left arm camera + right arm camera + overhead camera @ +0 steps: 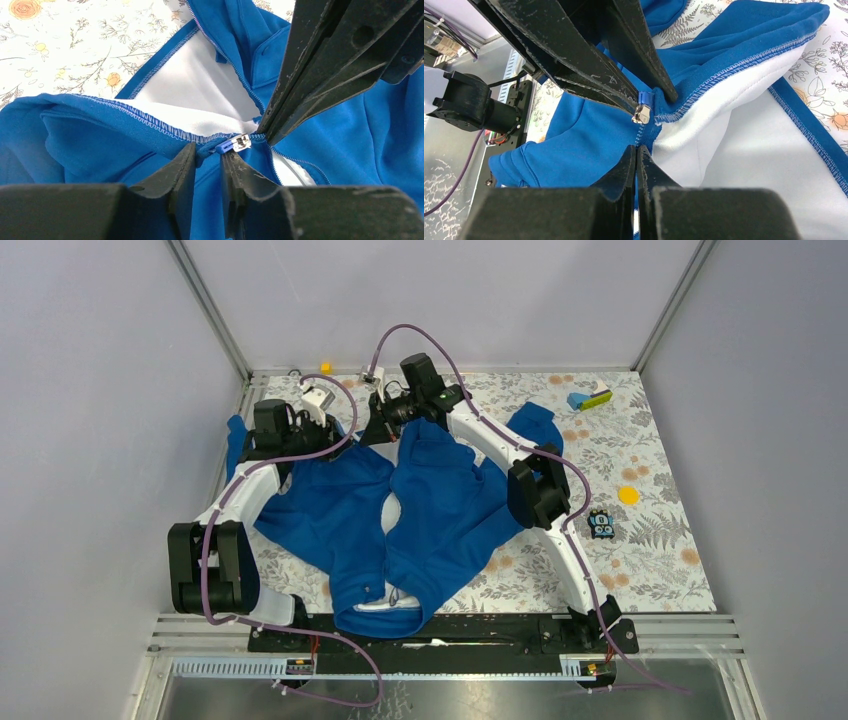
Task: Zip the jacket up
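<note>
The royal-blue jacket (440, 510) lies open on the flowered cloth, its white lining (200, 95) showing. Both grippers meet at its far end. In the left wrist view my left gripper (207, 152) stands narrowly open, with a lump of the blue hem and the blue pull tab (226, 146) between its tips. The silver zipper slider (242, 142) sits just beyond the right-hand finger. My right gripper (638, 150) is shut on the jacket's zipper edge just beside the slider (641, 115). Its fingers (300, 95) come down from the upper right in the left wrist view.
A blue and yellow-green block (590, 398) lies at the far right. A yellow disc (628, 495) and a small black object (601, 525) lie right of the jacket, beside my right arm (540, 490). A tiny yellow piece (325, 367) sits at the far edge.
</note>
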You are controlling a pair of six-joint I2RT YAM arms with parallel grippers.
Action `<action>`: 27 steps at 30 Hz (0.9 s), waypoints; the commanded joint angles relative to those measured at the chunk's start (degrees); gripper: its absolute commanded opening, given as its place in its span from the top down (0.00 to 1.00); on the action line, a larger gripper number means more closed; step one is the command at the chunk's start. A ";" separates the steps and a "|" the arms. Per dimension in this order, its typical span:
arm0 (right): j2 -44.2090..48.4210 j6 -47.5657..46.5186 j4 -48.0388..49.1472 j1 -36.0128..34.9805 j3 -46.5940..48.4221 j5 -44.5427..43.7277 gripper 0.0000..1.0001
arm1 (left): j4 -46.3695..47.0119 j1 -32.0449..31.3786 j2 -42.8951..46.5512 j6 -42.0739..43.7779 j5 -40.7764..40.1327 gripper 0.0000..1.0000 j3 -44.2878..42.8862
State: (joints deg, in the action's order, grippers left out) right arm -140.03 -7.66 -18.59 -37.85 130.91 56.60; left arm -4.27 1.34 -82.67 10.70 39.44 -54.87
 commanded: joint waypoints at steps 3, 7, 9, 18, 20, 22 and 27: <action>0.89 0.69 2.12 0.06 -0.15 0.51 1.00 | 4.02 -0.11 0.60 -0.48 1.63 0.79 0.10; 0.80 0.64 2.12 0.09 -0.46 -0.35 1.00 | 4.02 -0.11 0.66 -0.59 1.53 0.88 -0.05; 0.85 0.60 2.09 0.13 -0.72 -0.83 1.00 | 4.01 -0.11 0.76 -0.59 1.52 0.91 -0.14; 1.76 1.67 2.08 0.07 -1.19 -5.69 1.00 | 4.01 -0.11 0.38 -1.42 2.75 1.00 -0.88; 1.65 2.24 2.73 0.10 -1.39 -5.38 1.00 | 4.05 -0.07 0.33 -1.63 3.41 0.84 -1.09; 1.45 2.75 3.20 0.09 -1.34 -5.36 1.00 | 3.38 -0.11 0.68 -1.35 4.46 0.62 -1.11; 0.84 3.21 3.31 0.09 -0.50 -4.65 1.00 | 0.20 -1.00 1.87 3.20 2.31 0.42 -0.47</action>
State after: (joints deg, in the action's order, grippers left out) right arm -140.03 -5.43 -17.21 -37.82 129.54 51.55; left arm -3.46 1.28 -82.67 10.04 41.58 -54.76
